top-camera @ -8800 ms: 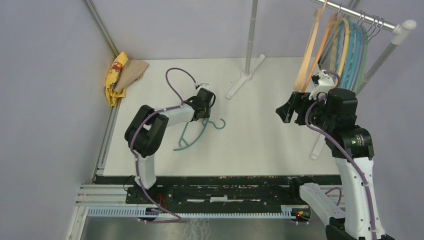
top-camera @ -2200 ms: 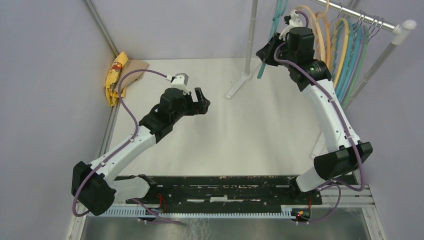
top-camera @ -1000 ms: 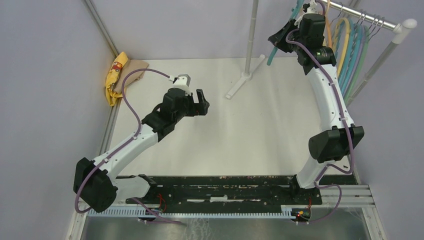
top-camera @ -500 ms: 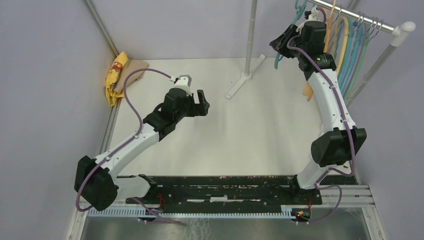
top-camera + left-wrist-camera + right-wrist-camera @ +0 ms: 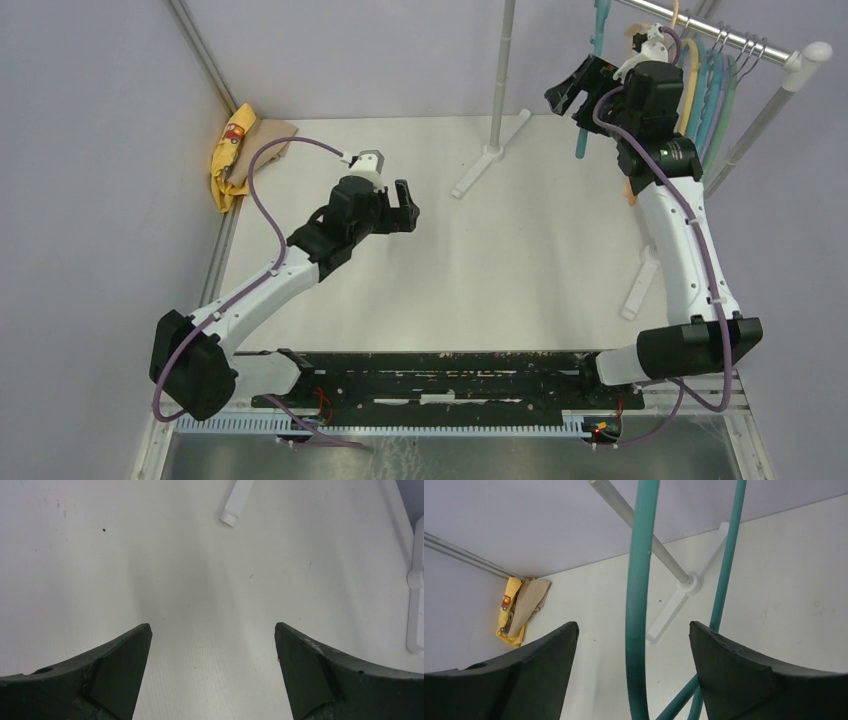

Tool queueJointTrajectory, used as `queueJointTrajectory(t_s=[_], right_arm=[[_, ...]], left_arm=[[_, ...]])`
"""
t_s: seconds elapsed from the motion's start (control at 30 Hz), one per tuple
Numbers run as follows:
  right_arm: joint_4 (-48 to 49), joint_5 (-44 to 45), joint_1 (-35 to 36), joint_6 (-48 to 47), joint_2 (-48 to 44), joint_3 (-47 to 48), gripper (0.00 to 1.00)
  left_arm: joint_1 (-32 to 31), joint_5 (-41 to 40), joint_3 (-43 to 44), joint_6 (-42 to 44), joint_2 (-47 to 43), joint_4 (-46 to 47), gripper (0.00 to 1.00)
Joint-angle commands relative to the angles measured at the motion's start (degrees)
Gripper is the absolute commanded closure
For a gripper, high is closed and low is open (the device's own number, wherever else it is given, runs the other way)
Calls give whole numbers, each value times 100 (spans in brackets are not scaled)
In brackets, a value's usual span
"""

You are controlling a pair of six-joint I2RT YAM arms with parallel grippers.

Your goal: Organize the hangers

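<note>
You face a white table (image 5: 520,270) filling the middle, with plain lilac-grey walls (image 5: 90,200) closing it in at 9, 12 and 3 o'clock. A metal strut (image 5: 197,45) climbs the corner at 10 o'clock. A white rack stands on the table: its pole (image 5: 502,70) at 12 o'clock on a flat foot (image 5: 480,166), its rail (image 5: 782,50) at 2 o'clock. The light is even, with soft shadows.
</note>
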Motion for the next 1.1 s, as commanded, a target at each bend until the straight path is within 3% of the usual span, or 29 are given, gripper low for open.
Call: queueJointTrajectory(t_s=[0.0,0.13,0.4,0.77,0.93,1.07], right_arm=[[-87,256,1,-318,-598,-110,8],[-301,476,6,-654,-994,-216,0],[-724,1033,4,-1378,-1499,-246,0],[-1451,189,94,-1778,-2391,-503,0],[-1537,-253,475,-1748,-2841,-1029,0],[-1666,27,1151,-1845,-3017,-1338,0]], left_arm=[[-6,-38,85,144,75,145,1],[-7,-50,58,138,119,119,1],[-8,-118,-65,149,124,157,1],[-4,-308,-225,52,278,94,1],[-8,-441,-292,142,393,34,1],[-8,-439,-319,157,463,7,1]])
